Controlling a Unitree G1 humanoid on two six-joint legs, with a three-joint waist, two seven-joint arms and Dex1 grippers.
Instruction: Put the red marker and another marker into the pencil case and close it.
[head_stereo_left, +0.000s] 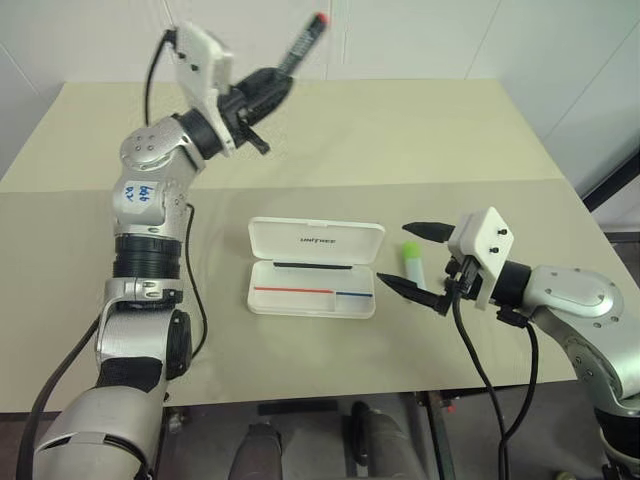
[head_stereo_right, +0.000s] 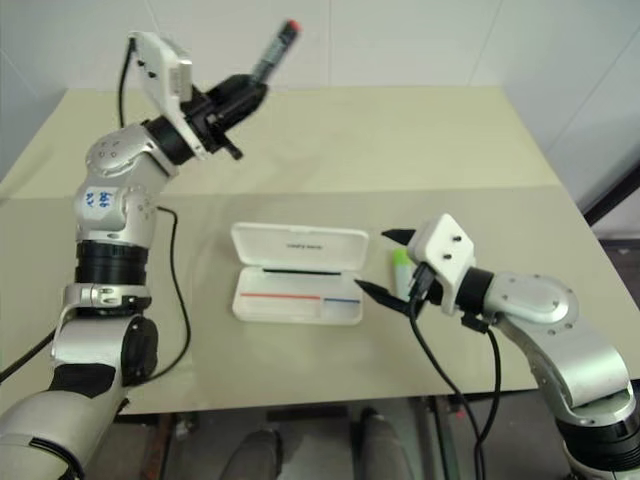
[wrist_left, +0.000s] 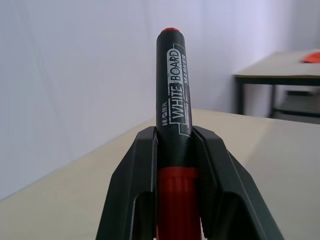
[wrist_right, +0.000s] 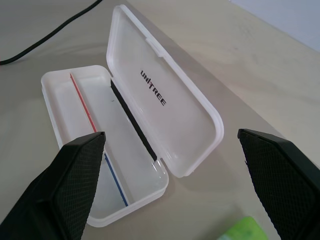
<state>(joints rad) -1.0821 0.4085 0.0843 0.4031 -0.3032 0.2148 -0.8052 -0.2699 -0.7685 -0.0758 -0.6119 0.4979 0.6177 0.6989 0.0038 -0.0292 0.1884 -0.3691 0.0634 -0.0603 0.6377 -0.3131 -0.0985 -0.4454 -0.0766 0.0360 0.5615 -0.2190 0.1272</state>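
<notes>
Black plastic fingers of the left tool (head_stereo_left: 268, 88) are clamped on the red marker (head_stereo_left: 303, 42), raised well above the far left part of the beige tabletop (head_stereo_left: 400, 130); the marker slants up and to the right, its small red end uppermost, and the left wrist view shows the barrel's white "WHITE BOARD MARKER" lettering above the finger tips and the wider red part pinched between the fingers (wrist_left: 135, 180). A black cable (head_stereo_left: 195, 300) hangs beside the left arm and trails over the tabletop. In the middle of the tabletop lies the pencil case (head_stereo_left: 315, 268), open flat, its lid folded back on the far side with dark lettering on it, its tray on the near side showing a red stripe and a short blue one, with no marker inside. Just right of the case lies another marker (head_stereo_left: 412, 262), whitish with a green cap at its far end, pointing roughly near to far. The right tool (head_stereo_left: 411, 258) hovers low at that spot with its fingers spread wide, one tip far of the marker and one near of it, gripping nothing.
</notes>
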